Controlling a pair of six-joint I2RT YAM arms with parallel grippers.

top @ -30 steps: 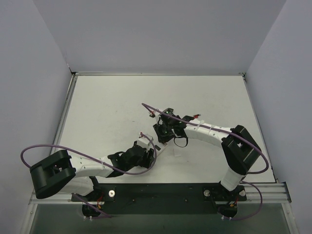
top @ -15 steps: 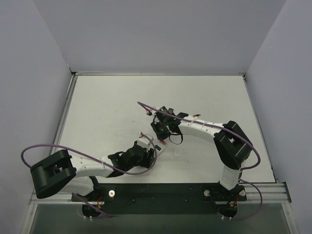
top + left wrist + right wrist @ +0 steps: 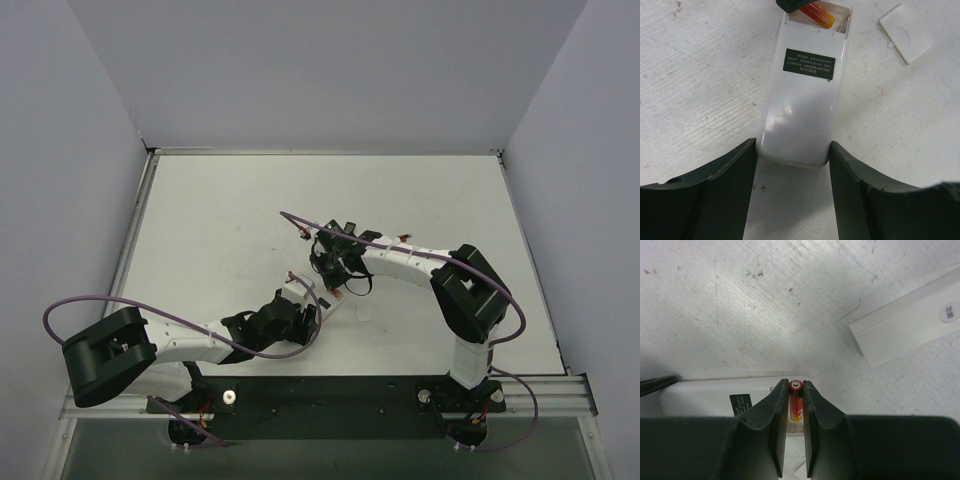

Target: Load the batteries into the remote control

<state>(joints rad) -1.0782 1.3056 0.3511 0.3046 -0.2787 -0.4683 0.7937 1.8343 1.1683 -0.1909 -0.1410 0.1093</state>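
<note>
Left wrist, white remote control (image 3: 802,110) gripped by left fingers (image 3: 735,170), right fingers (image 3: 777,425) pinching red battery (image 3: 796,402)

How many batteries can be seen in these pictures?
1. The battery is held by the right gripper at the open compartment of the remote. Others may be hidden inside.

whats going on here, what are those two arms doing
The left gripper clamps the near end of a white remote that lies on the table with its back up and its battery bay open. The right gripper pinches a red battery and has it at that bay, though I cannot tell whether it is seated. The battery cover lies on the table beside the remote.
</note>
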